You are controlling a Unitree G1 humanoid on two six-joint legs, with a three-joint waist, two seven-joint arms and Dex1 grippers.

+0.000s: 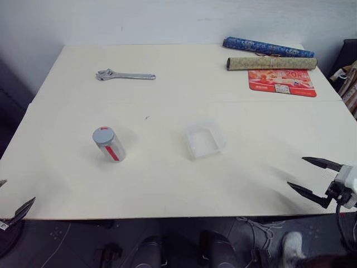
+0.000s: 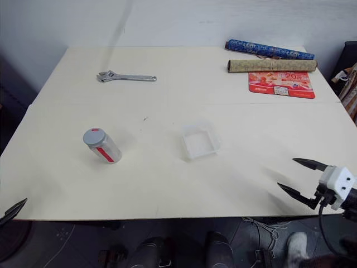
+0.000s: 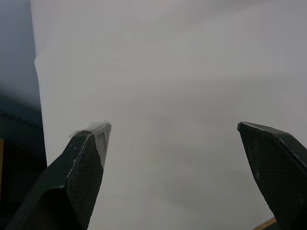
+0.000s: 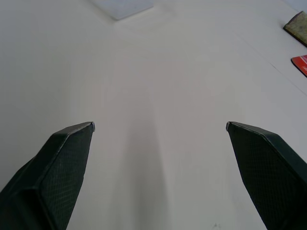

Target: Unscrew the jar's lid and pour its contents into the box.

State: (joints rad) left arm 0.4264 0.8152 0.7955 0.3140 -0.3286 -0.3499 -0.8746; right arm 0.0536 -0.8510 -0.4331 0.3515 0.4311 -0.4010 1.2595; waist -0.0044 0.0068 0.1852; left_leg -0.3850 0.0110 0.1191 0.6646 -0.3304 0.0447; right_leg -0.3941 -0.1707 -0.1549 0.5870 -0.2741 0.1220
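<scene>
The jar (image 1: 109, 144) stands on the cream bench (image 1: 167, 184), left of centre, with the grey lid (image 1: 103, 134) screwed on top and its red stripe facing the near edge. The box (image 1: 204, 139) sits to the right of the jar, well apart from it, near the bench's middle. The right hand (image 1: 314, 177) hovers over the bench's near right corner, its 2 fingers spread wide and holding nothing. The left hand (image 3: 175, 143) is at the near left edge, likewise wide open and empty. A wrench (image 1: 125, 75) lies at the far left; 2 rolled tubes (image 1: 269, 56) and a red card (image 1: 282, 82) lie at the far right.
</scene>
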